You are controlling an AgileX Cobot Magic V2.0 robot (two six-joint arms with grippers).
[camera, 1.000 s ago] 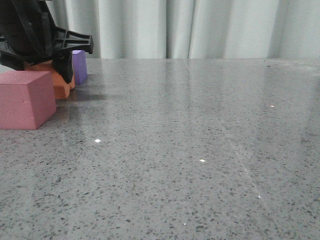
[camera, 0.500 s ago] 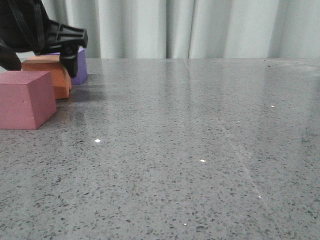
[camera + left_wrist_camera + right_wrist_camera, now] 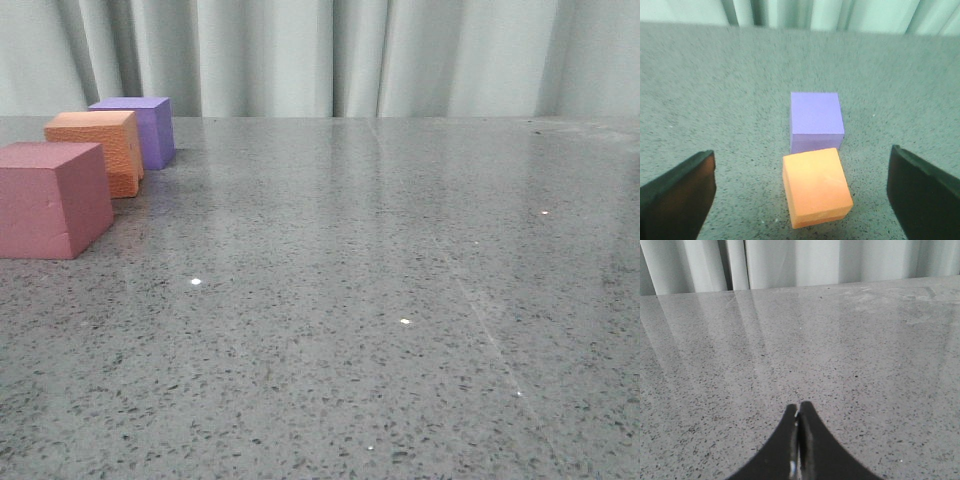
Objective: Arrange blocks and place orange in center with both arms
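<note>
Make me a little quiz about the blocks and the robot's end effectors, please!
1. True or false: the orange block sits between the pink block and the purple block.
2. Which end effector is shut? A) left B) right
3. Fill in: the left end effector holds ____.

Key:
1. True; in the front view the three stand in a row on the table.
2. B; the right end effector has its fingers together, the left is wide open.
3. Nothing.

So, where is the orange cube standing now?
In the front view the orange cube stands at the table's far left, between the pink-red cube in front and the purple cube behind; no gripper touches it.
</note>
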